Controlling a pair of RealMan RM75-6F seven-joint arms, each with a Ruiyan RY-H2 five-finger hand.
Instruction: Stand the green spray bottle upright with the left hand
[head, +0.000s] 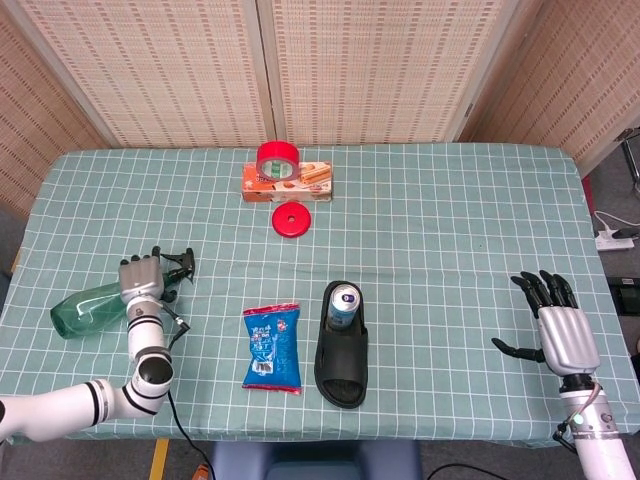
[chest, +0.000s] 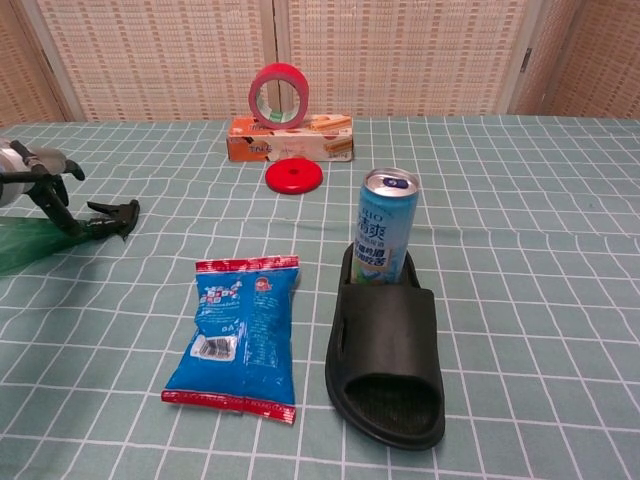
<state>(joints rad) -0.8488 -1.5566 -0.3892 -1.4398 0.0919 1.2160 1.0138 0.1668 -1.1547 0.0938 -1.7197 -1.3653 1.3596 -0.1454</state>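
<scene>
The green spray bottle lies on its side at the table's left, its black spray head pointing right. My left hand sits on top of the bottle's neck, just left of the spray head. In the chest view this left hand shows at the left edge with a dark finger reaching down beside the neck, behind the spray head. Whether the fingers close round the neck is hidden. My right hand hovers at the front right with its fingers spread, holding nothing.
A blue snack bag lies right of the bottle. Beside it, a can stands in a black slipper. At the back are a red tape roll on an orange box, and a red lid.
</scene>
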